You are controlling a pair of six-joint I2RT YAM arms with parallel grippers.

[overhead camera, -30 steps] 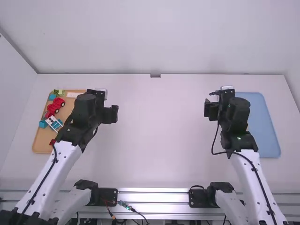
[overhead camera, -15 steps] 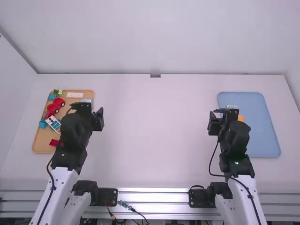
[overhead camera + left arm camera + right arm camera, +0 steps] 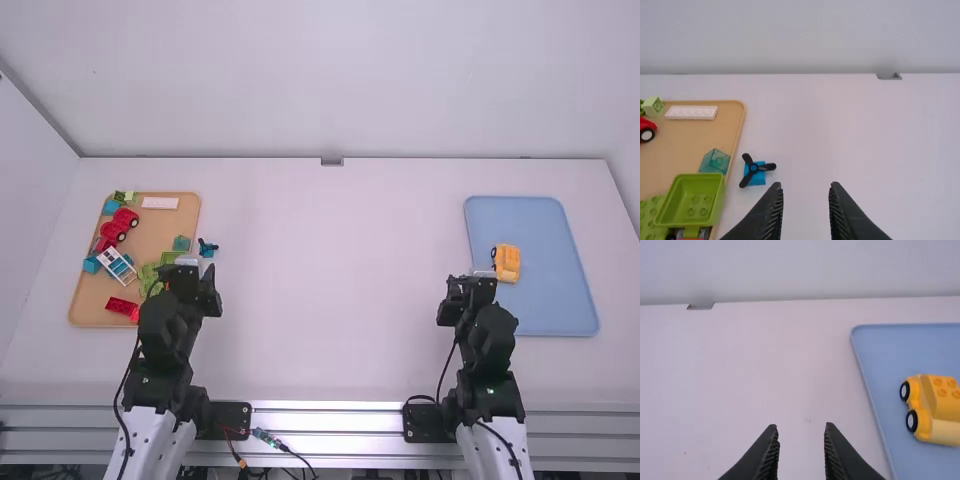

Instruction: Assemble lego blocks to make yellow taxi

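White tabletop [image 3: 340, 300] spans most of the high view. Blue tray [image 3: 580, 265] at R side of frame; tan tray [image 3: 92, 300] at L side. L gripper [image 3: 190, 272] lower L of ctr, near tan tray's R edge; its fingers [image 3: 771, 214] are spread w/ a clear gap, empty. R gripper [image 3: 470, 285] R of ctr, just beside blue tray's L edge; its fingers [image 3: 768, 452] also apart, empty. Yellow block car [image 3: 507, 263], i.e. the taxi pc, sits on blue tray, toward its L side, touched by neither gripper; studs & 2 blk wheels visible. On tan tray: red car [image 3: 117, 226] upper L, blue/wht pc [image 3: 116, 264] below it, green box block [image 3: 692, 200] by R edge, wht studded plate [image 3: 160, 202] near top, translucent teal block [image 3: 715, 161]. Blk propeller [image 3: 754, 168] on a small blue block [image 3: 759, 179], tabletop, just R of tan tray.
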